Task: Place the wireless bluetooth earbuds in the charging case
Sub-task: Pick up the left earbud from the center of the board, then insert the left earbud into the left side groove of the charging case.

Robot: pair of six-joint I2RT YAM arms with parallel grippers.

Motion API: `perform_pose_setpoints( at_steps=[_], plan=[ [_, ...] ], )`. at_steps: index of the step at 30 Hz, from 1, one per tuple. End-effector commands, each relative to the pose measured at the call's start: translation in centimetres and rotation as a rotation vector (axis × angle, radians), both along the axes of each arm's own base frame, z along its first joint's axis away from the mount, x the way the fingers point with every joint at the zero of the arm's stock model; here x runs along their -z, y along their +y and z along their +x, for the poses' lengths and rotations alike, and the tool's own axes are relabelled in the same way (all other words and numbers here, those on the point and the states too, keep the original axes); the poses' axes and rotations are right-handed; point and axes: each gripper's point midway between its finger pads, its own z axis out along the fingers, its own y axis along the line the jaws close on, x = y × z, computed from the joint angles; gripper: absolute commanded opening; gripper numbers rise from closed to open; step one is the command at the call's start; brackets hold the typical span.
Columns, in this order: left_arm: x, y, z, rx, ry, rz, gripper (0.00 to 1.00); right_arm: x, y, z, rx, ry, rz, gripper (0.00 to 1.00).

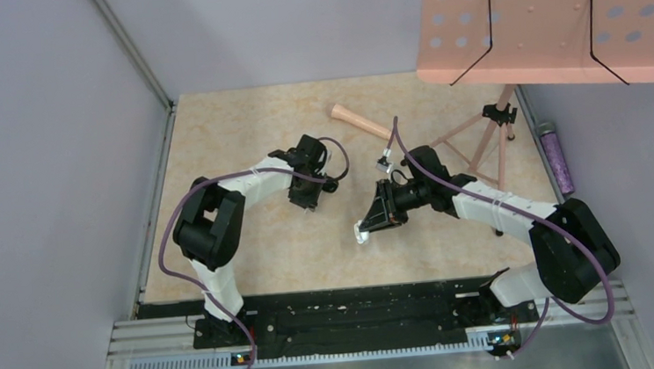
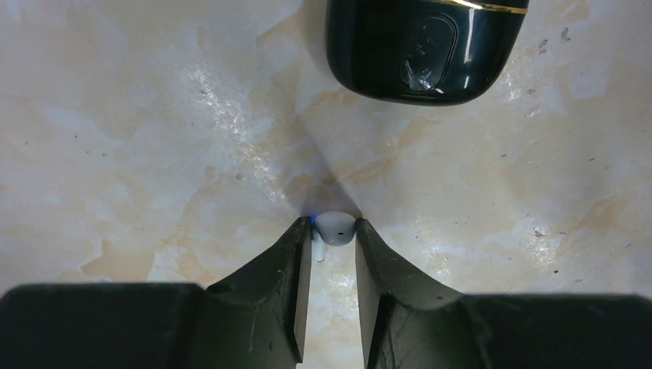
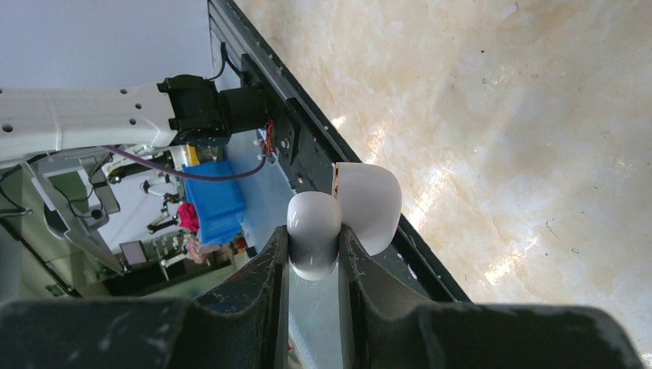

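Earbud (image 2: 334,227) nipped on table (image 2: 115,154); charging case (image 3: 369,200) aloft.
Tiny, white, blue-lit; left gripper (image 2: 333,232) narrow, fingertips touching both sides. Right gripper (image 3: 314,240) clamps the white case. Dark glossy object (image 2: 423,46) ahead, apart; open table either side.

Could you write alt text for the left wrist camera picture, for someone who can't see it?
A tiny white earbud lies on a marbled beige table, closely flanked by the two dark fingers of the left claw. A glossy black rounded object with a gold line sits beyond it at the top edge.
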Motion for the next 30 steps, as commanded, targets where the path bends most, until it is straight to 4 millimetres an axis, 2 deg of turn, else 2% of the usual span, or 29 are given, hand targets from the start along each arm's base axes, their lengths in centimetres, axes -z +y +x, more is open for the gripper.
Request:
perform_pose_setpoints(
  at_steps=[1,5,8,16,18,20,22,26,30],
  plan=[
    [-0.1,-0.5,0.3,0.016,-0.006,0.001,0.31,-1.8,1.1,0.6,-0.023,-0.061,0.044,0.00],
    [-0.2,-0.6,0.2,0.019,-0.008,0.005,0.29,-1.9,1.1,0.6,-0.022,-0.066,0.046,0.00],
    [-1.7,-1.3,0.4,0.018,-0.022,-0.036,0.26,-1.9,1.1,0.6,-0.023,-0.067,0.047,0.00],
    [-9.4,-2.5,1.9,0.003,-0.217,-0.175,0.24,-2.3,1.3,0.7,-0.033,-0.068,0.056,0.00],
    [-11.3,-2.7,2.3,0.003,-0.281,-0.216,0.22,-2.9,1.8,0.6,-0.052,-0.056,0.103,0.00],
    [-13.6,-3.5,2.0,0.026,-0.338,-0.304,0.21,-4.8,2.7,0.4,-0.074,-0.045,0.226,0.00],
    [-16.3,-3.9,2.0,0.032,-0.429,-0.381,0.21,-5.8,3.3,0.7,-0.081,-0.039,0.283,0.00],
    [-20.9,-4.3,1.5,0.042,-0.608,-0.536,0.20,-6.3,3.8,1.5,-0.087,-0.047,0.289,0.00],
    [-23.5,-4.4,0.5,0.050,-0.743,-0.681,0.19,-7.5,4.4,2.1,-0.094,-0.044,0.330,0.00]
  ],
)
